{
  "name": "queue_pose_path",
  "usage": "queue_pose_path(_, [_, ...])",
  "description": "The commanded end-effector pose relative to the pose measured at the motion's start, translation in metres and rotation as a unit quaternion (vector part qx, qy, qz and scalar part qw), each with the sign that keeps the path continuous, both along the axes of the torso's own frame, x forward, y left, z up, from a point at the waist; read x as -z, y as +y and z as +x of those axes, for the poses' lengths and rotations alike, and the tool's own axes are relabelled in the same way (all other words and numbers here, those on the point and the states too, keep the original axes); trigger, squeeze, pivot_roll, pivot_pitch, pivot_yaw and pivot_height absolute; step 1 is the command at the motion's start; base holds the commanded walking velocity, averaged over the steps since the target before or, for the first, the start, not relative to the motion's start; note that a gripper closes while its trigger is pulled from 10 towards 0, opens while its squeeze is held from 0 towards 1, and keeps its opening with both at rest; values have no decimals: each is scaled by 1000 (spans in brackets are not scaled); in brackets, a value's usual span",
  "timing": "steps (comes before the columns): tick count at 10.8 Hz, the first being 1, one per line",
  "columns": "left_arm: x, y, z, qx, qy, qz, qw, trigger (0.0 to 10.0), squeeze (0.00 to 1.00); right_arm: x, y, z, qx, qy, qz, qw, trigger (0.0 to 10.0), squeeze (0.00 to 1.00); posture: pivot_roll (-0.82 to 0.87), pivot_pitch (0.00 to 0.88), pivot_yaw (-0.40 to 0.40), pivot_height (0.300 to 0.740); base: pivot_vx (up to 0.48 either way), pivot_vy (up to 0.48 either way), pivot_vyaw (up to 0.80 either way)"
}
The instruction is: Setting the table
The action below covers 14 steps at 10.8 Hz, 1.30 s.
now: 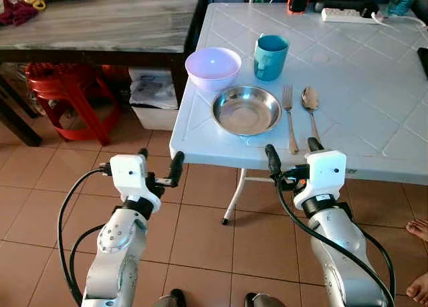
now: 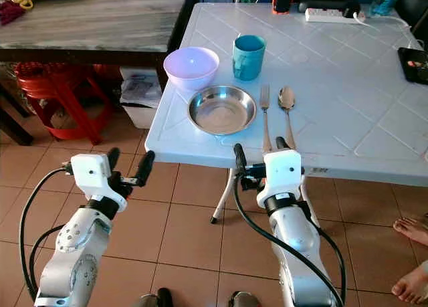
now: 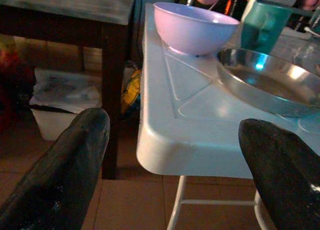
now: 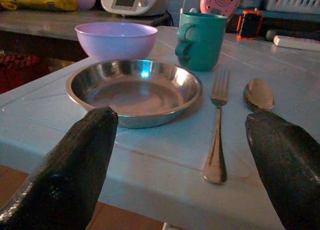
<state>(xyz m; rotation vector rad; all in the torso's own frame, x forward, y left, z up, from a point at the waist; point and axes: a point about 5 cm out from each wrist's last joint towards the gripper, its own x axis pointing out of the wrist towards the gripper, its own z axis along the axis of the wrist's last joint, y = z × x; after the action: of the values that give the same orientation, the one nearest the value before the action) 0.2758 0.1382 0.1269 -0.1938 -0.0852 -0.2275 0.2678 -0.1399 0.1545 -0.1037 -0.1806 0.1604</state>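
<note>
Seemingly finished, the white plastic table [image 1: 374,106] holds shiny steel plate [image 1: 246,110], lilac bowl [image 1: 212,67], teal mug [image 1: 270,57], fork [image 1: 289,116] and spoon [image 1: 310,106], while left hand [image 1: 159,168] and right hand [image 1: 293,154] hover spread and empty.

A home dining area: terracotta tiled floor [image 1: 200,247], pale blue plastic table [image 1: 374,106], red plastic stool [image 1: 63,93], grey marble-topped table [image 1: 100,23].

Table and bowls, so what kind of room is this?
Probably a home dining area: a white plastic table set with a steel plate, fork and spoon, over a brown tiled floor.
</note>
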Motion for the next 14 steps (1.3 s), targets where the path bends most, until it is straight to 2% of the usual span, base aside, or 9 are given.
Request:
queue_pose_path(1, [-1, 2, -2, -1, -4, -2, 1000, 10000, 0, -3, 3, -4, -10, -8, 4, 1000, 10000, 0, -125, 200, 66, 740, 240, 0, 0])
queue_pose_path(5, [-4, 0, -3, 7, -9, -4, 1000, 10000, 0, -9, 3, -7, -8, -25, -4, 1000, 10000, 0, -128, 202, 69, 740, 278, 0, 0])
queue_pose_path(14, [0, -2, -4, 13, -1, -6, 1000, 10000, 0, -5, 4, -9, -14, -19, -16, 1000, 10000, 0, -137, 210, 66, 740, 313, 0, 0])
